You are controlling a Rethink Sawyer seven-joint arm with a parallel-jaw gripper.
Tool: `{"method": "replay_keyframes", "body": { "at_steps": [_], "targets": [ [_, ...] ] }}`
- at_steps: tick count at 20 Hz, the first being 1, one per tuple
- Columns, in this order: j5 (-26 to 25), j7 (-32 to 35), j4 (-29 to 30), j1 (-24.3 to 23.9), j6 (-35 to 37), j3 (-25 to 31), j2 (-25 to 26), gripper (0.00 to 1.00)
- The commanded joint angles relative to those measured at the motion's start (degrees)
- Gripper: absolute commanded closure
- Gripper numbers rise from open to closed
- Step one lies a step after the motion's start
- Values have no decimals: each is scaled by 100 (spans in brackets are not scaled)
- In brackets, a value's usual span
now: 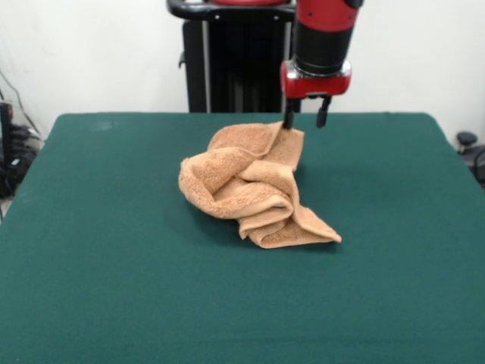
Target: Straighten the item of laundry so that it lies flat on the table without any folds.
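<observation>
The item of laundry is an orange-tan terry towel lying crumpled in a heap near the middle of the green table. Several folds overlap, and one flat corner sticks out toward the front right. My gripper hangs from the red and black arm just above the towel's far right edge. Its two dark fingers are spread apart, open, with nothing between them. One fingertip is above the towel's far edge.
The black pedestal stands behind the table's far edge. Cables and dark equipment sit off the table's left side, and a small dark object lies beyond its right edge.
</observation>
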Motion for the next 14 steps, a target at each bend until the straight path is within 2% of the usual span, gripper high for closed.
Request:
{"method": "replay_keyframes", "body": {
  "at_steps": [1, 14],
  "targets": [
    [-83, 785, -181, 206, -81, 278, 103, 0],
    [1, 744, -131, 214, 152, 302, -197, 0]
  ]
}}
